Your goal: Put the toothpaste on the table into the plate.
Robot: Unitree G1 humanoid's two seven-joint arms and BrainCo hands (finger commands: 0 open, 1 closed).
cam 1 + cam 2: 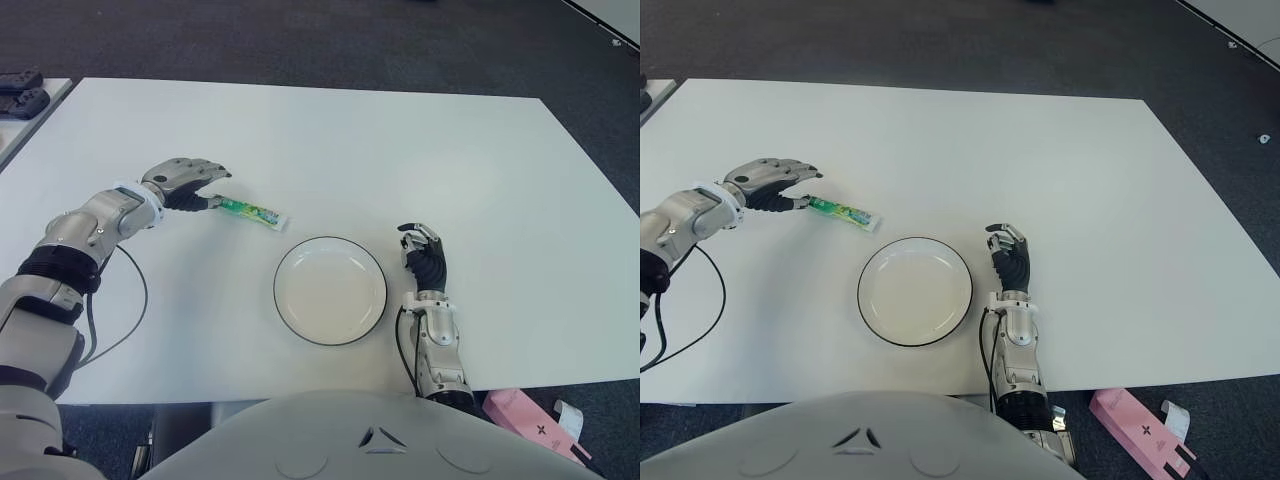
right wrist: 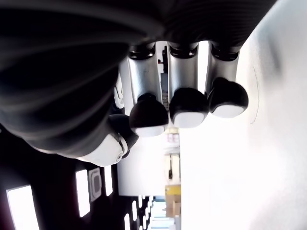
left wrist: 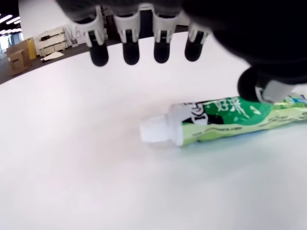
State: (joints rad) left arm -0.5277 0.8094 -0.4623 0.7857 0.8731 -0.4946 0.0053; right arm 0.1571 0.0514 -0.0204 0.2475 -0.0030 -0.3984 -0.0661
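Looked like a lab or office. White table (image 1: 400, 150) stood on dark carpet (image 1: 300, 40). Ceiling strip lights (image 3: 5, 19) and shelving (image 3: 50, 38) showed behind.

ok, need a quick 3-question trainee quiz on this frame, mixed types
1. True or false: the toothpaste already lies in the plate.
2. Which hand is at the toothpaste? A) left hand B) right hand
3. Fill in: the tube's white cap end points toward the ___ hand.

Key:
1. False. It lies on the table, beside the plate on the robot's left.
2. A. Its fingers hang open over the cap end; the right hand shows beside the plate on its right.
3. Left.
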